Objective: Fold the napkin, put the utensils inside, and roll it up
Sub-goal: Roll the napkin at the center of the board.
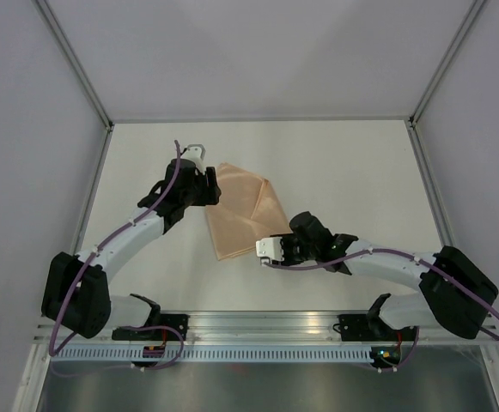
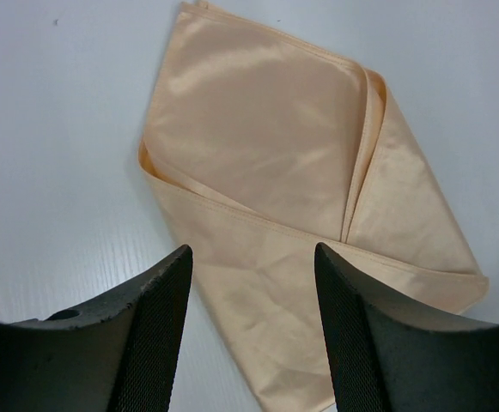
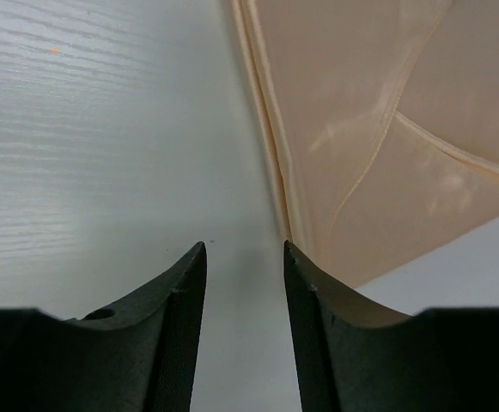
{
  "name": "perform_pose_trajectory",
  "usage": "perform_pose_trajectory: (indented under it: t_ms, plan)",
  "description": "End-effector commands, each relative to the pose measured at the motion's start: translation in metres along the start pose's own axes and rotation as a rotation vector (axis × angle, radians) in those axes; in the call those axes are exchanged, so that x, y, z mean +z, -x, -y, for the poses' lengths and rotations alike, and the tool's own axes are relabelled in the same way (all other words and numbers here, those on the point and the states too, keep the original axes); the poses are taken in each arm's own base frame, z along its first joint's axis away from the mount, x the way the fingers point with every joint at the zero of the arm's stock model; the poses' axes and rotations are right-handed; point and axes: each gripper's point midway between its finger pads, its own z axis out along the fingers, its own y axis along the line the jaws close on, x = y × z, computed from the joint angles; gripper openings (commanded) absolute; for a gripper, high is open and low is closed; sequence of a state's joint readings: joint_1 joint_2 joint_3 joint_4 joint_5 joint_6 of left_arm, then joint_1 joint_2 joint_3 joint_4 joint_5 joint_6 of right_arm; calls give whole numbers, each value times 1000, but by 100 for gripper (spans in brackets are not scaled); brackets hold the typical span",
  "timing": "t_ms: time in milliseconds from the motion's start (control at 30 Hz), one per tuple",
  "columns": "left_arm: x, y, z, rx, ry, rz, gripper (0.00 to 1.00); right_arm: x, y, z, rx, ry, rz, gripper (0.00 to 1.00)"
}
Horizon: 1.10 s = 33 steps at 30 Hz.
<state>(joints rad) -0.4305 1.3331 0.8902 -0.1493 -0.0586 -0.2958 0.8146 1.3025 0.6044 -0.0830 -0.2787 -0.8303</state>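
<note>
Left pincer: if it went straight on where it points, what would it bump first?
Probably the napkin: it lies right ahead of the open left pincer, showing between its jaws. How far off is hard to tell.

- Light orange-tan square cloth napkin (image 2: 258, 154): thin woven fabric with a soft satin sheen, stitched hems and faint wrinkles.
- White flat table top (image 3: 103, 129): matt, with fine parallel ribbing.
- 2 black wedge-shaped gripper fingers (image 2: 159, 343): matt plastic, finely cross-hatched inner faces.
- Long silver metal rail (image 1: 266, 322): dull, brushed-looking.
</note>
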Motion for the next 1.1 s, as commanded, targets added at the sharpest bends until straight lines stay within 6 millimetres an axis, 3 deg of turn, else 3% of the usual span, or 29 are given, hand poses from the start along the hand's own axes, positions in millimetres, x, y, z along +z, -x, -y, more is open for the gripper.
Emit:
perform_pose_trajectory:
  t_ms: [0,333,567,1067]
  plan:
    - [-7,-5,-9,-84,33,-5,64,14,15,24,-168,-115,40,48]
    - [-5,-6,-15,-93,42,-6,65,39,20,24,-283,-167,36,54]
    - [-2,-8,-18,-88,44,-12,65,52,24,10,-317,-132,41,54]
    - [-1,-12,-19,-78,40,-19,64,82,6,7,-342,-110,-23,45]
